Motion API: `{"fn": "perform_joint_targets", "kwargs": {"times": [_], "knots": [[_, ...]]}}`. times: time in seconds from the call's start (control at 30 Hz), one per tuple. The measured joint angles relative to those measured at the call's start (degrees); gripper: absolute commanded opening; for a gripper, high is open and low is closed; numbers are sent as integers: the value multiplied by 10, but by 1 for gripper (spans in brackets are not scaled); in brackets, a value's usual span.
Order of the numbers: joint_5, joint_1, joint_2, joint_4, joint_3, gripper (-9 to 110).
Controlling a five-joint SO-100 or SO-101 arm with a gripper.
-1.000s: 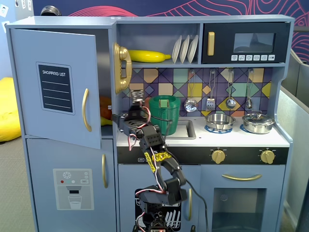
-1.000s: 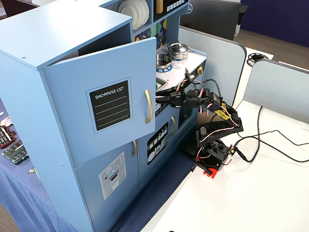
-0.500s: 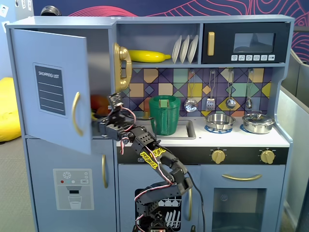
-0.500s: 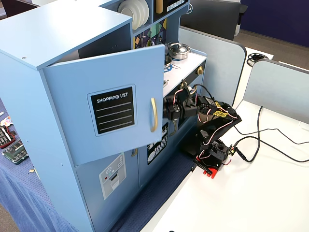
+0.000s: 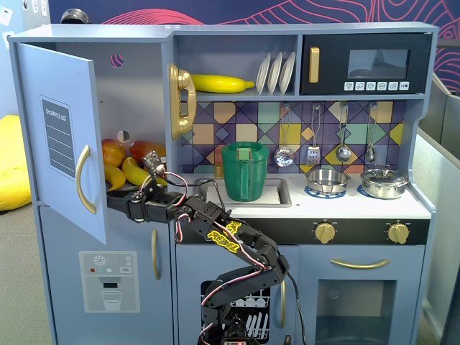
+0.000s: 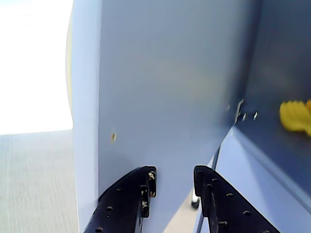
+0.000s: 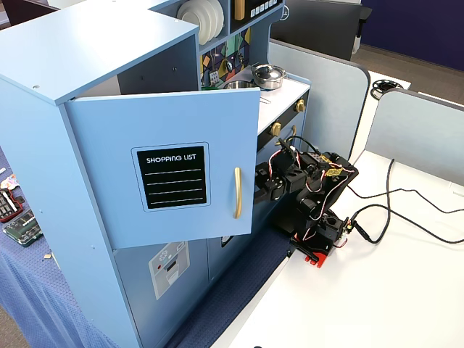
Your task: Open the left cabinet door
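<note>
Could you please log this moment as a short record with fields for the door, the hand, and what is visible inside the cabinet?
door: left cabinet door swung partly open, hinged at its left edge in a fixed view
handle: gold bar handle, not gripped
hand: hand open, fingers at the door's inner face near its lower free edge
contact: cannot tell whether a finger touches the door
inside: toy fruit, including yellow bananas and a reddish piece
lower door: dispenser door shut

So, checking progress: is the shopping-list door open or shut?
Open. The shopping-list door stands swung out from the cabinet, fruit visible inside, the claw behind its inner face.
</note>
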State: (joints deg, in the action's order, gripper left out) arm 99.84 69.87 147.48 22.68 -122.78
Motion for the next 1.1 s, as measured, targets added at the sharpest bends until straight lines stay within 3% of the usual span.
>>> {"fn": "perform_joint_targets", "kwargs": {"times": [0.13, 0.4, 0.6, 0.83, 1.1], "knots": [[-37, -89, 40, 39, -42, 0], [-99, -418, 155, 226, -227, 0], [-96, -604, 236, 308, -385, 0], [-124, -698, 322, 406, -486, 0], [-205, -717, 343, 519, -492, 0]]}}
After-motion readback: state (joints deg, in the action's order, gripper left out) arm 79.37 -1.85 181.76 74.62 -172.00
